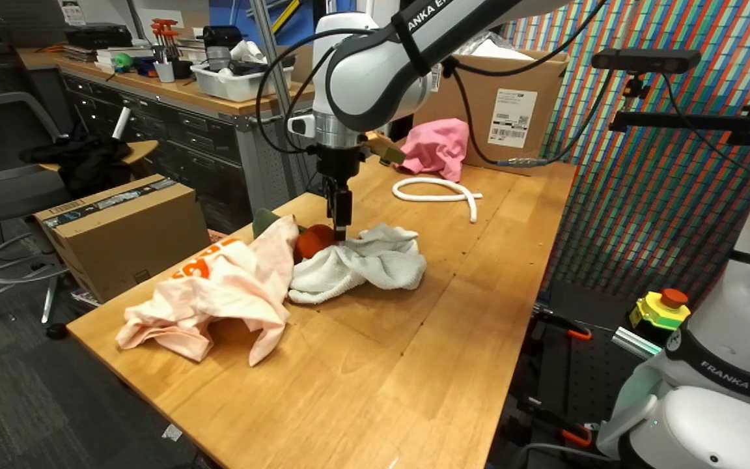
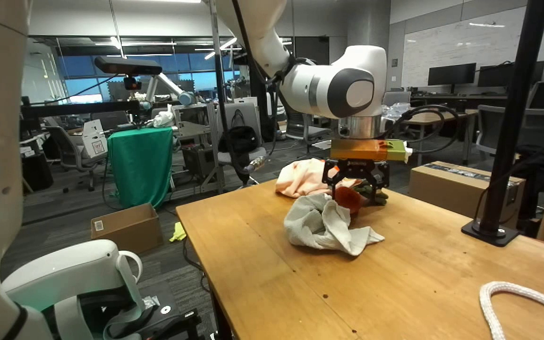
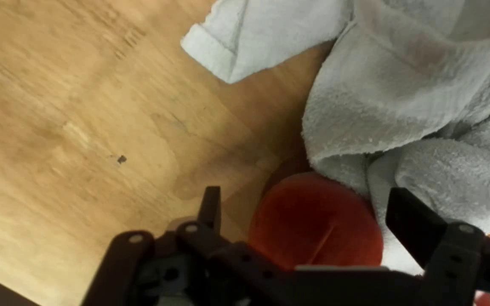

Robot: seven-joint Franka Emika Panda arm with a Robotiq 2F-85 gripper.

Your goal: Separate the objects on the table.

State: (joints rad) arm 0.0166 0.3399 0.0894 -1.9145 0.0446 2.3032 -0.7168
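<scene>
Jaws stand spread with the red round object [image 3: 315, 219] between them, beside the grey towel [image 3: 398, 93].

My black gripper [image 3: 304, 197] meets my eye beside an orange-red rounded object [image 3: 317, 221], grey-white towel [image 3: 377, 97], orange-printed peach cloth [image 1: 238, 286], bright pink cloth [image 1: 437, 146] and white rope [image 2: 487, 302].

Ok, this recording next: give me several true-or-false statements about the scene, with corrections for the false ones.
1. The white rope lies apart from the gray towel. True.
2. The gray towel is neatly folded. False: it lies crumpled.
3. The peach cloth carries orange printing. True.
4. The white rope lies straight. False: it curves.
5. In the wrist view, the red object shows between the jaws of the tool. True.
6. The tool is shut. False: it is open.
</scene>
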